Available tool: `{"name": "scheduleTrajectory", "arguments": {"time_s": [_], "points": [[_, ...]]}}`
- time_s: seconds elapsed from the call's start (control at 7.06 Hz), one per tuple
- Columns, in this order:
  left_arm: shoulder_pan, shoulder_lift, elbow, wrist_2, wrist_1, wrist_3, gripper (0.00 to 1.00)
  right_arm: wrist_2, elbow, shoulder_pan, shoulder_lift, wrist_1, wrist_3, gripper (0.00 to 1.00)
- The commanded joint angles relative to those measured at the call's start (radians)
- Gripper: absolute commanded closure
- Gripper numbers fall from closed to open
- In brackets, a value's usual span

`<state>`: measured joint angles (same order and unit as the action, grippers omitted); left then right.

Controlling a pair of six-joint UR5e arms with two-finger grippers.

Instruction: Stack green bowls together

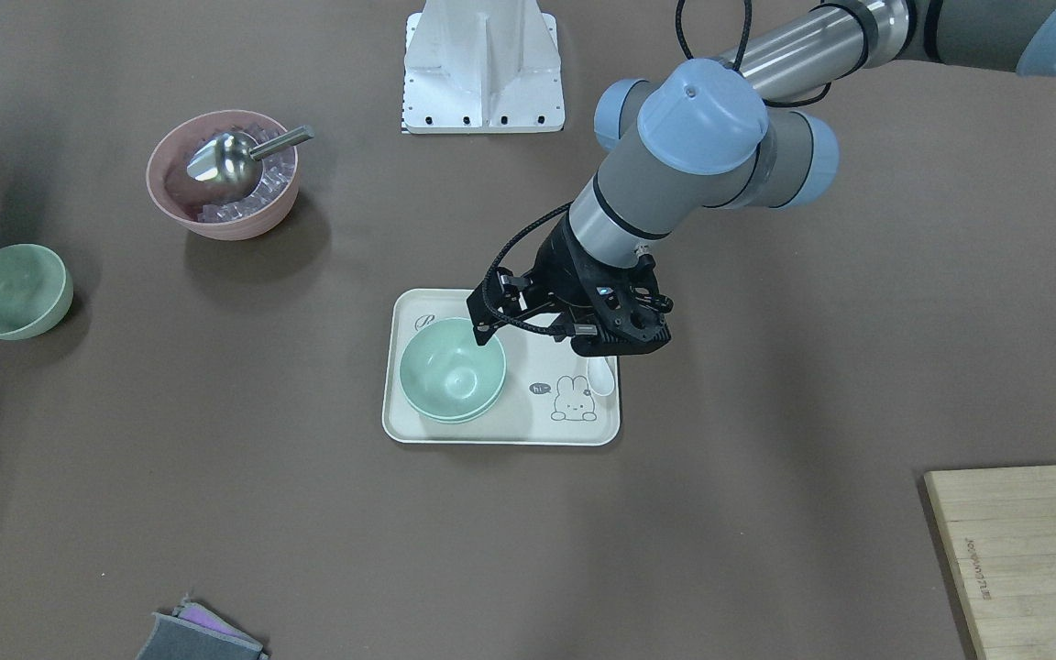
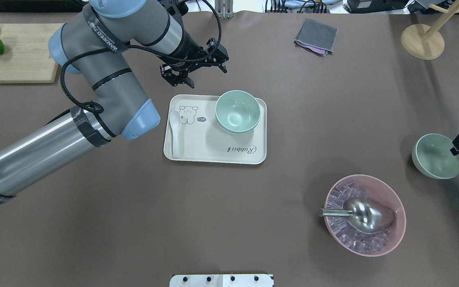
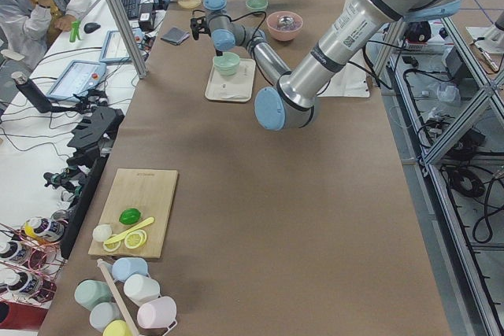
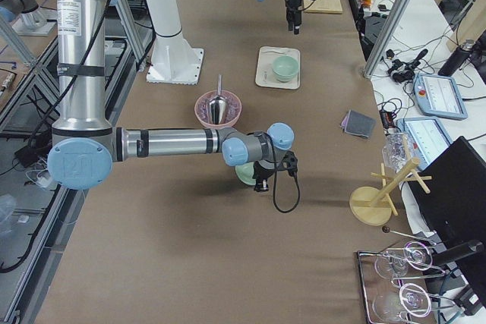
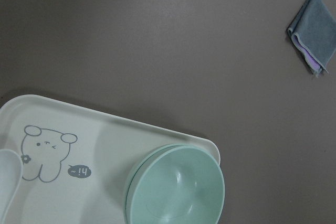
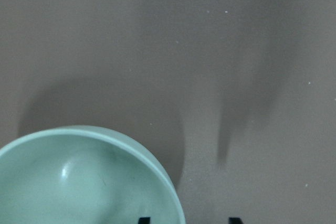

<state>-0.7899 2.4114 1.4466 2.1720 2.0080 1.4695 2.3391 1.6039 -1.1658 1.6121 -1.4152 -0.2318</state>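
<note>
Stack status: found two pale mint-green round plastic bowls (image 2: 237, 111) nested on cream rectangular tray (image 2: 213, 153), third such bowl (image 2: 432, 157) well apart with right gripper (image 6: 188, 220) parted astride its rim, left gripper (image 2: 195, 73) parted, empty; judged firm rim pinch, level lift, centred lowering necessary.

The brown table (image 2: 293, 119) has a pale tray (image 2: 197, 147) in the middle. A pink bowl (image 2: 401, 215) sits nearer the robot, with a green bowl (image 2: 432, 159) past it by the edge. A grey cloth (image 2: 316, 36), a wooden stand (image 2: 422, 41) and a wooden board (image 2: 22, 52) lie along the far side.
</note>
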Motion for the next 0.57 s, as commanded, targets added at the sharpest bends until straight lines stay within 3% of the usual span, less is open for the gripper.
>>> {"name": "scheduleTrajectory", "arguments": {"time_s": [0.0, 0.14, 0.28, 0.43], "points": [[0.0, -0.02, 0.024, 0.0, 0.0, 0.0, 0.02, -0.001, -0.022, 0.0, -0.001, 0.002, -0.003, 0.37], [0.0, -0.021, 0.029, 0.0, 0.0, 0.0, 0.02, 0.002, -0.022, 0.0, -0.006, 0.001, -0.004, 0.79], [0.0, -0.021, 0.035, 0.0, 0.0, 0.0, 0.02, 0.0, -0.027, 0.0, -0.008, 0.001, -0.006, 1.0], [0.0, -0.023, 0.041, -0.001, 0.0, 0.0, 0.02, 0.012, -0.025, 0.002, -0.023, -0.001, -0.007, 1.0]]}}
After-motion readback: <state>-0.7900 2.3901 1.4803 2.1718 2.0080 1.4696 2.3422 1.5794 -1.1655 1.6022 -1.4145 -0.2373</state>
